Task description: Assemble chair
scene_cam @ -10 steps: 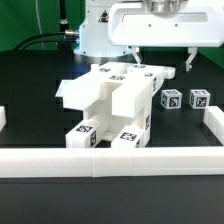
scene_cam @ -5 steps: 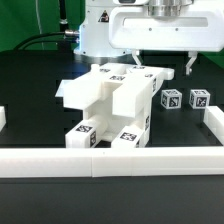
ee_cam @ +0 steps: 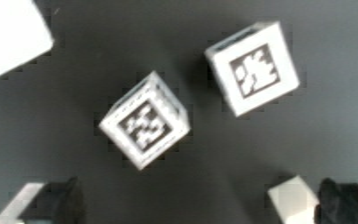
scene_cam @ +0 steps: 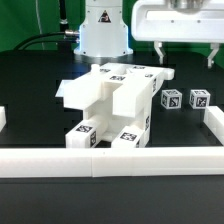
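The partly joined chair [scene_cam: 110, 100], chunky white tagged parts, stands in the middle of the black table. Two small white tagged blocks [scene_cam: 171, 100] [scene_cam: 200, 99] lie apart from it toward the exterior view's right. My gripper [scene_cam: 186, 55] hangs above and behind these two blocks, open, with nothing between its fingers. In the wrist view the same two blocks [ee_cam: 149, 118] [ee_cam: 250, 68] lie on the black surface below the gripper [ee_cam: 190, 204], whose dark fingertips [ee_cam: 43, 200] stand wide apart. A white corner of the chair [ee_cam: 5, 40] shows at the picture's edge.
A long white border rail [scene_cam: 110, 160] runs along the front, another rail [scene_cam: 212, 125] along the exterior view's right, and a short piece [scene_cam: 3, 118] at the left. The robot's white base [scene_cam: 100, 30] stands behind the chair.
The gripper has moved toward the exterior view's right, from above the chair's back edge to above the two small blocks. It stays open. The parts have not moved.
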`<state>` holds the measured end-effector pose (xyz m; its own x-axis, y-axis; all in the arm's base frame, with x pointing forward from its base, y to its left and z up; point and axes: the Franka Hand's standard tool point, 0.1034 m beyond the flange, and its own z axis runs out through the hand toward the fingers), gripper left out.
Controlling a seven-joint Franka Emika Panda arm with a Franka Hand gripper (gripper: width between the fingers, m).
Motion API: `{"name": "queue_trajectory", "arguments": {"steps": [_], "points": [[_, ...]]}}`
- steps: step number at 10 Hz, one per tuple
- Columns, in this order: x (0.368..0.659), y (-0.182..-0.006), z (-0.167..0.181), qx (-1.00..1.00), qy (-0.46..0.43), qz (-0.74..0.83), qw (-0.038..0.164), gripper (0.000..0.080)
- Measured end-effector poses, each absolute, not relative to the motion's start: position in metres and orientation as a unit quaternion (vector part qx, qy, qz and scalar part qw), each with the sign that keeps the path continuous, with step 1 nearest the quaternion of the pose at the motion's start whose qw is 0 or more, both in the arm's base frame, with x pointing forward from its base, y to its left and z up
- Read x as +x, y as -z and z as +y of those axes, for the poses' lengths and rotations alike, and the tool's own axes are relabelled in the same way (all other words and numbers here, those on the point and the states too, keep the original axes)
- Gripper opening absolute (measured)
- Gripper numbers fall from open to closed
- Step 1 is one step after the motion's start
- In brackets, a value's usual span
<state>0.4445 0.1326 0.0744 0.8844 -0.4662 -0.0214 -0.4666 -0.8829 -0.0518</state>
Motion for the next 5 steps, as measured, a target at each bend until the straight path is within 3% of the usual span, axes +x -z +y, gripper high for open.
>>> {"name": "queue_trajectory", "arguments": {"steps": [5], "points": [[0.4437,-0.0671,0.1390,-0.972,-0.001,0.233,0.023,0.0648]]}}
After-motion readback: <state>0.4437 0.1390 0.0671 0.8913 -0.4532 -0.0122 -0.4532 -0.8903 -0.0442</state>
